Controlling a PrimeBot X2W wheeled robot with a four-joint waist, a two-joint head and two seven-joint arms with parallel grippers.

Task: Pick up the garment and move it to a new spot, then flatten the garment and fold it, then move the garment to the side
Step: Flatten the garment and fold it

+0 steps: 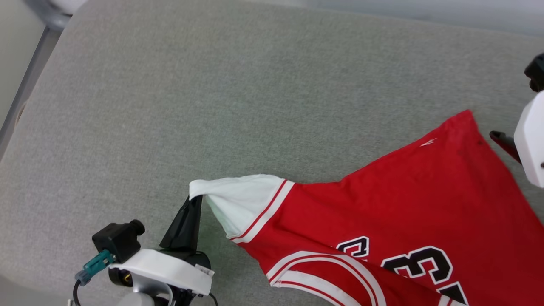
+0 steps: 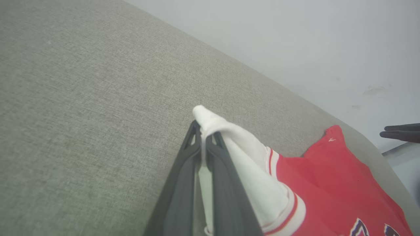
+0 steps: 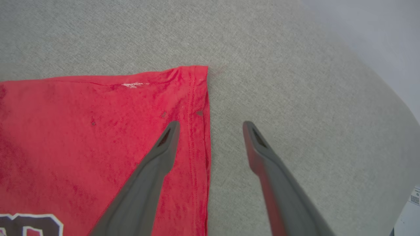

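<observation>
Left gripper (image 1: 196, 200): fingers closed tight on the cuff of the white sleeve (image 1: 238, 199), tips pressed together with cloth pinched between them. In the left wrist view the sleeve fabric pokes out past the fingertips (image 2: 196, 128) and drapes over one finger. The sleeve is drawn out to a point toward this gripper.

Right gripper (image 3: 211, 125): wide open, holding nothing. Its two fingers straddle the side edge of the garment (image 3: 82, 131), one above the red cloth just inside the hem, the other above bare surface. Neither finger touches down. The hem corner sits just ahead of the tips.

The garment is face up on the grey fabric surface (image 1: 212, 85), spreading from the pinched sleeve toward the robot's right. The red body fills the lower right of the head view, with its hem corner near the right gripper. Red-and-white stripe trim borders the sleeve and neckline. The dark white-outlined lettering (image 1: 420, 261) is partly cut off by the bottom edge of the head view. The cloth looks mostly flat, with some slack folds near the sleeve. The two grippers are well apart, at opposite ends of the garment.
</observation>
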